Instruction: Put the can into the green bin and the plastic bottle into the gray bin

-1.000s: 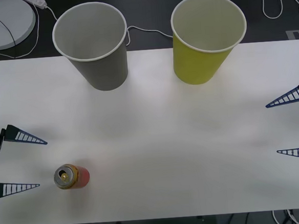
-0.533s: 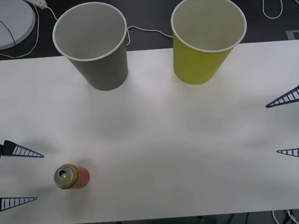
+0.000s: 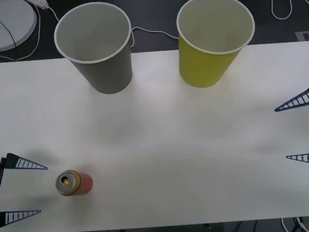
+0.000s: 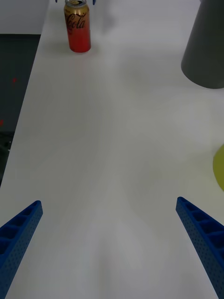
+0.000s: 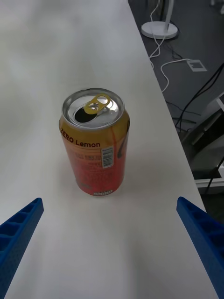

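You see the left gripper [image 3: 37, 190] and right gripper [image 3: 282, 133]: blue, ribbed, tapering triangular fingers on black mounts.

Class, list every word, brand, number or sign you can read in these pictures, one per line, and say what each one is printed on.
"ZERO Lemon": on the side of the can, under its rim, in the left wrist view.
Script ending in "Cola": brand on the can in the right wrist view; its first letters are unclear.
Barcode and fine print on the can: too small to read.
Green bin and gray bin: no text.
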Tool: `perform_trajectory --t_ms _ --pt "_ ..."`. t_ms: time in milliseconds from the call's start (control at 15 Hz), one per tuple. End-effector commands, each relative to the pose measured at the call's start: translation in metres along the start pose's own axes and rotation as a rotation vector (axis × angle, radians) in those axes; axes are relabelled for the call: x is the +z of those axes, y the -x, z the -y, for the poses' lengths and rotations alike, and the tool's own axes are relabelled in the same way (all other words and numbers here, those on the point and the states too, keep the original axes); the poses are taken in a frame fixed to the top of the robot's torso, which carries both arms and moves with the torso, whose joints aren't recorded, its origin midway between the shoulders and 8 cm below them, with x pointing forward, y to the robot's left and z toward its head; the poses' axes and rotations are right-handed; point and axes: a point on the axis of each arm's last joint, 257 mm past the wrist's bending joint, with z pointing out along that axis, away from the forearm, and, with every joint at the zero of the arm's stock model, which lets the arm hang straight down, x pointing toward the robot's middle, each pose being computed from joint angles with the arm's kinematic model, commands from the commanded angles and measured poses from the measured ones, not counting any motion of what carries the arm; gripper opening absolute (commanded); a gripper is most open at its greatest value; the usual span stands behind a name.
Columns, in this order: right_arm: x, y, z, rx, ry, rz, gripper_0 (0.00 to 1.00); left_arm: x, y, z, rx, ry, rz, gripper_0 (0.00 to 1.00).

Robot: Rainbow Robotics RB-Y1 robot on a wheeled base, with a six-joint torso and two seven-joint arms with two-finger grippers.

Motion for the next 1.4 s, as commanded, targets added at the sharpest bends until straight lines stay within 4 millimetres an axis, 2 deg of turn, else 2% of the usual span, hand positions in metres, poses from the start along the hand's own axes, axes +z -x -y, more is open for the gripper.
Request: perform_trajectory --t_ms 67,400,933,1400 --pt "0.0 0.0 0.0 0.0 0.0 0.0 1.0 0.008 0.005 0.004 -0.005 -0.006 0.031 1.0" --pt "0.0 0.0 0.0 0.0 0.0 0.0 1.0 0.033 0.012 0.007 -0.019 0.006 0.092 1.0" --pt "0.0 0.0 0.0 0.0 0.0 0.0 1.0 0.067 0.012 -0.009 -0.032 0.061 0.136 1.0" --pt "0.0 0.0 0.0 0.0 0.0 0.0 1.0 0.093 0.016 -0.012 -0.036 0.072 0.159 1.0"
